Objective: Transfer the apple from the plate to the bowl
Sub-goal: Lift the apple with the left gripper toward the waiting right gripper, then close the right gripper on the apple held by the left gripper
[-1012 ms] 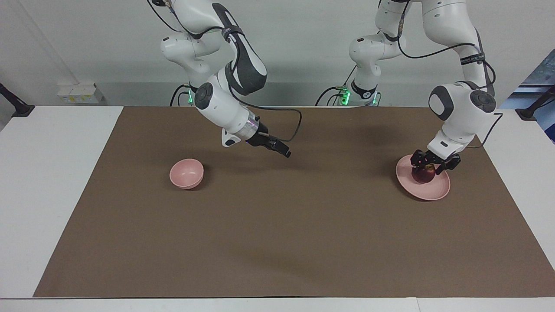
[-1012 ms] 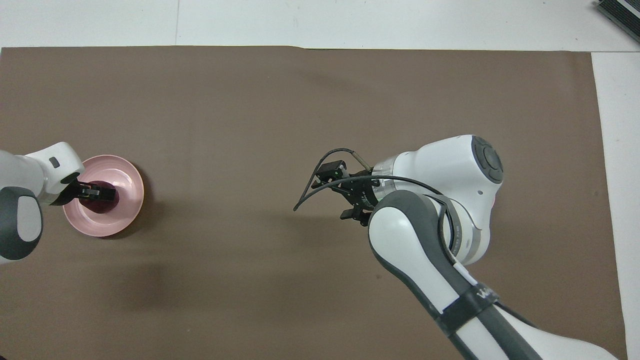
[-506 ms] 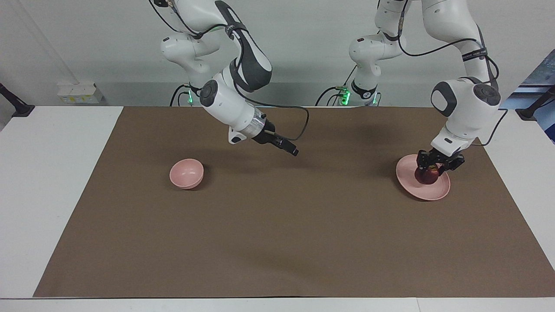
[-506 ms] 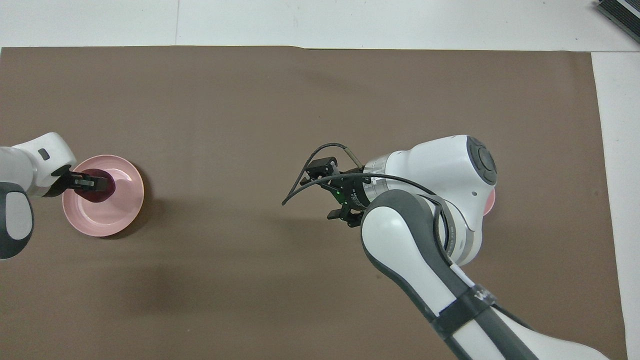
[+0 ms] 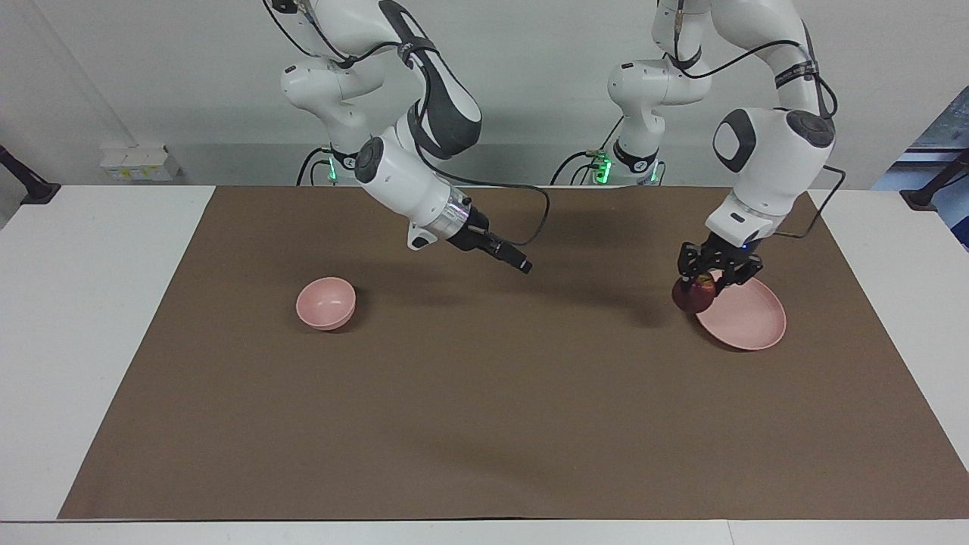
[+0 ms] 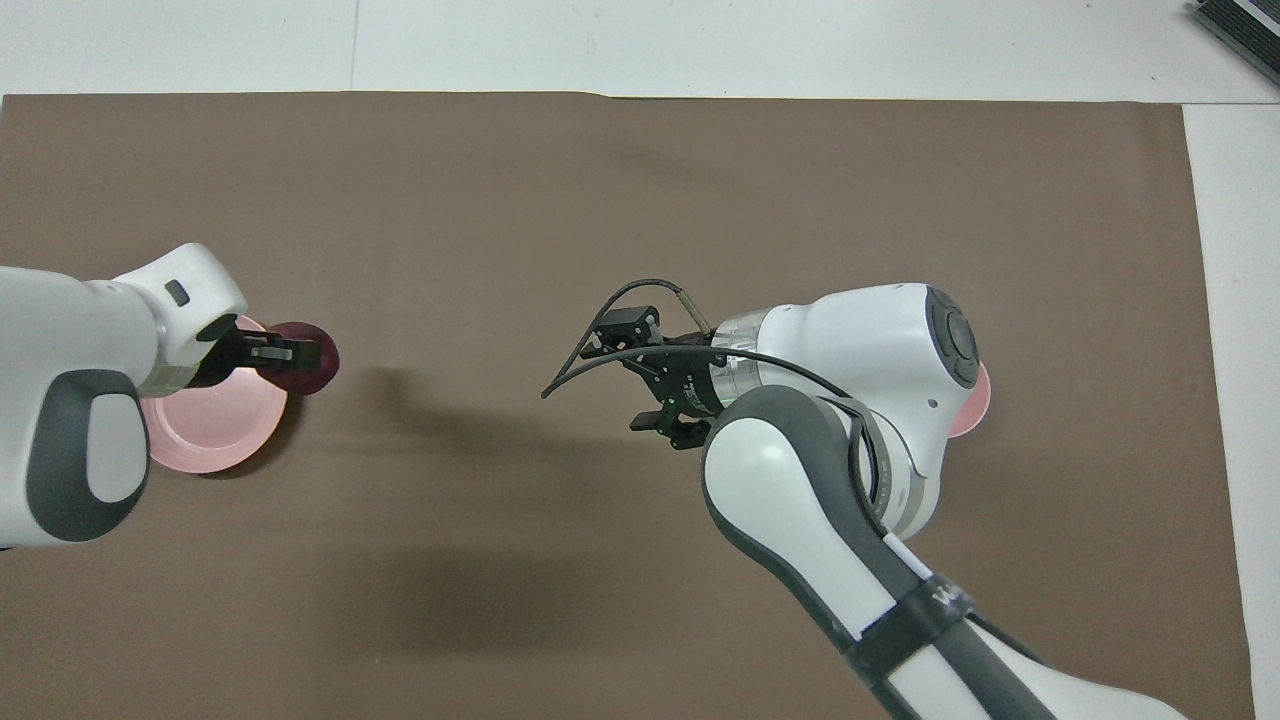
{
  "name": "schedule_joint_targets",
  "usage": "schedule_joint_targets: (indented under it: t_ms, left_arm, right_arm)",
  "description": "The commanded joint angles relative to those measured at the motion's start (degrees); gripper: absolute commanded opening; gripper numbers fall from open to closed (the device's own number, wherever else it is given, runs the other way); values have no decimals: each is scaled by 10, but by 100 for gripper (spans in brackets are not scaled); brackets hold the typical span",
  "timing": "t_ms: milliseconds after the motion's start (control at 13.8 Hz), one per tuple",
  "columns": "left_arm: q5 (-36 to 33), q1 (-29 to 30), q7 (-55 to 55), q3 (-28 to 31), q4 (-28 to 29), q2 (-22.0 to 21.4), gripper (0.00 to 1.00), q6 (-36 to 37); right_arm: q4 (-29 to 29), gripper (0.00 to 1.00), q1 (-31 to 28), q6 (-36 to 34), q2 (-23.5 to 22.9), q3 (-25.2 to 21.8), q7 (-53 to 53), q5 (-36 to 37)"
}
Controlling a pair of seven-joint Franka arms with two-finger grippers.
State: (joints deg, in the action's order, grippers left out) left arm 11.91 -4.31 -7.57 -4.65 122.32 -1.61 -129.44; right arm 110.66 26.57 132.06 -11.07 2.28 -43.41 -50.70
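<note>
My left gripper point(image 5: 700, 286) is shut on the dark red apple point(image 5: 693, 297) and holds it in the air over the edge of the pale pink plate point(image 5: 746, 314) that faces the table's middle. In the overhead view the left gripper point(image 6: 295, 352) and the apple point(image 6: 318, 360) stand over the plate's rim point(image 6: 210, 430). The small pink bowl point(image 5: 325, 303) sits empty toward the right arm's end; in the overhead view only a sliver of the bowl point(image 6: 978, 400) shows under the right arm. My right gripper point(image 5: 522, 265) hangs open over the mat's middle, between bowl and plate, and shows in the overhead view point(image 6: 640, 372).
A brown mat point(image 5: 484, 416) covers the table, with white table edge point(image 5: 76, 303) around it. A dark object point(image 6: 1245, 25) lies at the table's corner farthest from the robots, at the right arm's end.
My left gripper closed on the apple, lifted it off the plate and carried it toward the table's middle. My right gripper moved a little toward the left arm's end.
</note>
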Motion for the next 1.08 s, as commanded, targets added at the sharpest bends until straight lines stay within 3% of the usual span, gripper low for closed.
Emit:
schedule_joint_targets:
  t_ms: [0, 434, 723, 1012]
  left_arm:
    - [77, -44, 40, 8, -7, -8, 0, 9]
    - [228, -107, 57, 6, -2, -22, 0, -3]
    - [255, -155, 76, 0, 12, -25, 0, -106]
    - [269, -189, 103, 0, 21, -33, 0, -123]
  right_arm:
    - [-8, 100, 1, 10, -7, -2, -18, -21]
    - [-22, 100, 3, 11, -16, -2, -119, -54]
    - [-76, 100, 15, 14, -60, -2, -215, -59]
    - [-80, 100, 21, 30, -69, -2, -239, -104]
